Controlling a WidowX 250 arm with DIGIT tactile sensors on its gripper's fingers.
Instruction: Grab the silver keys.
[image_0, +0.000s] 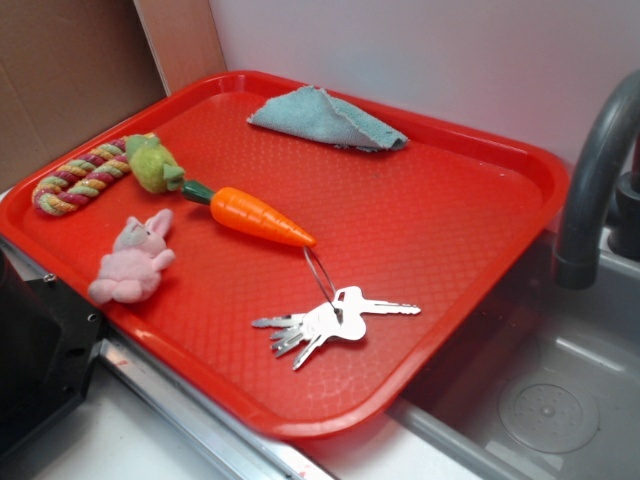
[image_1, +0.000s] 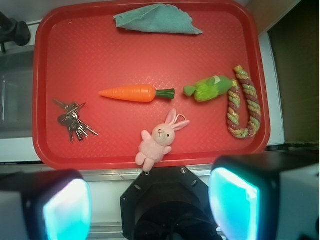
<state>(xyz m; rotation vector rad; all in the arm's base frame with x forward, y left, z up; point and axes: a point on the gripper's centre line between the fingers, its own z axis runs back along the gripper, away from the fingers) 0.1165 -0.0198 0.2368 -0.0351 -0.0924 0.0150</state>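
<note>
Gripper (image_1: 150, 210) wide open, high above the near edge of the red tray (image_1: 150, 60), empty, two fingers (image_1: 235, 205) blurred at the bottom of the wrist view. Nearest on the tray, pink plush bunny (image_1: 158, 140) by the near edge. Silver keys (image_1: 72, 121) fanned flat near the left edge, wire ring (image_0: 320, 272) reaching toward the toy carrot (image_1: 131, 93) at the centre. Beyond the carrot's stem, green plush (image_1: 210, 88) touching the striped rope toy (image_1: 243, 105) at the right edge. Teal cloth (image_1: 157, 21) crumpled by the far edge.

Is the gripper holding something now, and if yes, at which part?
Nothing is held. The gripper is open, away from the silver keys, which lie untouched on the red tray.
</note>
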